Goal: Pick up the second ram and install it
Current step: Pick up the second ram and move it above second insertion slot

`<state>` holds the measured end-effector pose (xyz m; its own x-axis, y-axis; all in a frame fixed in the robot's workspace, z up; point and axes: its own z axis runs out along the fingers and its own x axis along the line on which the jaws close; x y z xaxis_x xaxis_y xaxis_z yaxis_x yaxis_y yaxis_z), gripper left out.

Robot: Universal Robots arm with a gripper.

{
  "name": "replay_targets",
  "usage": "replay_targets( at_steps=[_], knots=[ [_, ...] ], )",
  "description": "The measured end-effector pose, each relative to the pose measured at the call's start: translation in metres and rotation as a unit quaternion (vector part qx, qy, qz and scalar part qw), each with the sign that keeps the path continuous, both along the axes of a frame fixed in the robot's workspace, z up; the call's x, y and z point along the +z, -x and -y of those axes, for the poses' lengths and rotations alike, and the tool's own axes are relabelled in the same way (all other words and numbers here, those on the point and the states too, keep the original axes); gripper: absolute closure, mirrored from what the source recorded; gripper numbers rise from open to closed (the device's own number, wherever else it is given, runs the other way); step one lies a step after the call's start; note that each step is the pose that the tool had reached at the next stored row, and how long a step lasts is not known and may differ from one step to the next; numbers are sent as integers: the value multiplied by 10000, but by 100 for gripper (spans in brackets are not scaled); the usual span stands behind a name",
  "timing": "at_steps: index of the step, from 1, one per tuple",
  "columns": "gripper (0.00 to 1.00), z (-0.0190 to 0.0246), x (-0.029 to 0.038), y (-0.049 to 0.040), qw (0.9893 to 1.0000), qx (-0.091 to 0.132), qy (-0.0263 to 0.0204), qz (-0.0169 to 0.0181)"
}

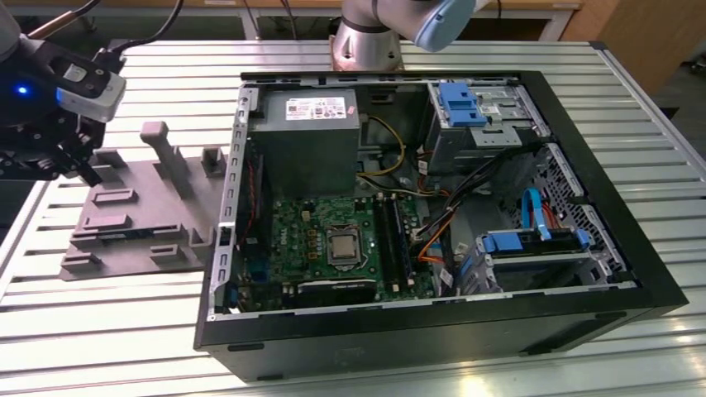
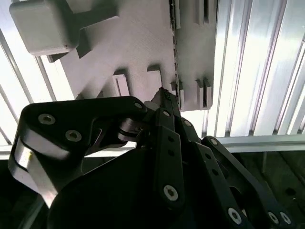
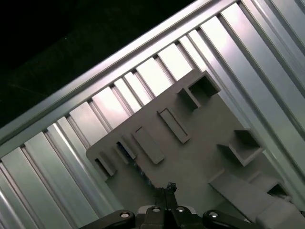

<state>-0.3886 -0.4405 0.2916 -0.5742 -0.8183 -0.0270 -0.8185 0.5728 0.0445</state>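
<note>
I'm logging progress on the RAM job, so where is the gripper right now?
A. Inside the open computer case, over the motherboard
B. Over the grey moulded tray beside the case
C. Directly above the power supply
B: in the exterior view the gripper hangs over the grey tray, at that view's left and outside the open computer case.
</note>
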Motion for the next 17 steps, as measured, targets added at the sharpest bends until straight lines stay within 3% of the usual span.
replay_targets(
  at_steps=[4,8,12,17],
  knots=[
    [89,0,-4,0,9993,368,0,0],
    [89,0,-8,0,9974,727,0,0],
    [89,0,-12,0,9942,1079,0,0],
    [89,0,-18,0,9883,1525,0,0]
  ],
)
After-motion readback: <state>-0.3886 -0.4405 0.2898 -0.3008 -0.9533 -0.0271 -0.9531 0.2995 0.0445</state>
